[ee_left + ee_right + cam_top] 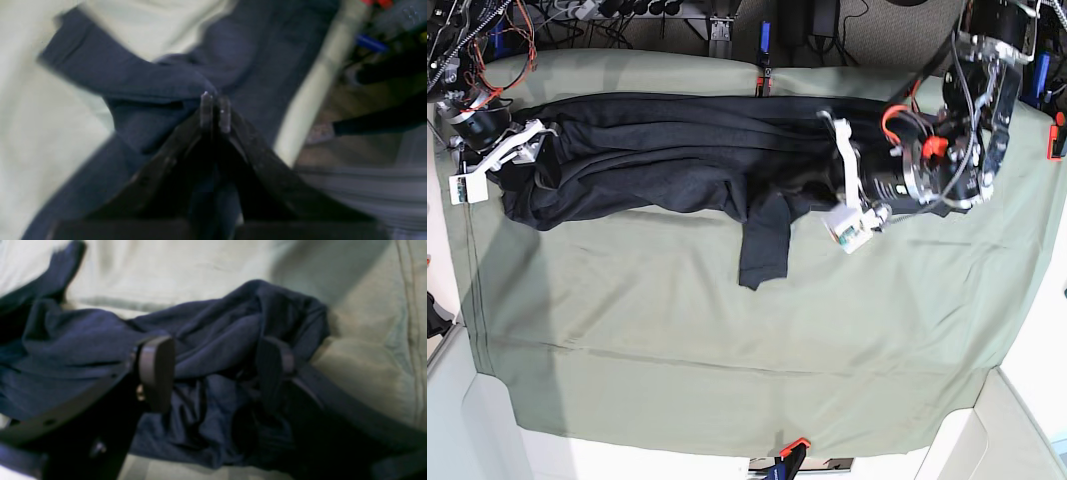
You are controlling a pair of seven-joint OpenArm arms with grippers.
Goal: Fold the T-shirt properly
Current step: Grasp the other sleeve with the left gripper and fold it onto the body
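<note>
The dark navy T-shirt (667, 150) lies stretched in a long wrinkled band across the far side of the sage-green cloth (727, 340), with one sleeve (762, 245) pointing toward the near edge. My left gripper (215, 111) is shut, its tips pressed together in the air above the T-shirt (160, 83); in the base view the left gripper (819, 190) sits right of the shirt's middle. My right gripper (215, 373) is open, its pads (156, 370) straddling bunched T-shirt fabric (213, 333) at the left end (527, 160).
The green cloth covers most of the table. Its pale edge (317, 83) runs close beside my left gripper, with floor and clutter beyond. Clamps hold the cloth at the far edge (764, 60), near edge (792, 447) and right side (1055, 135). Cables lie along the back.
</note>
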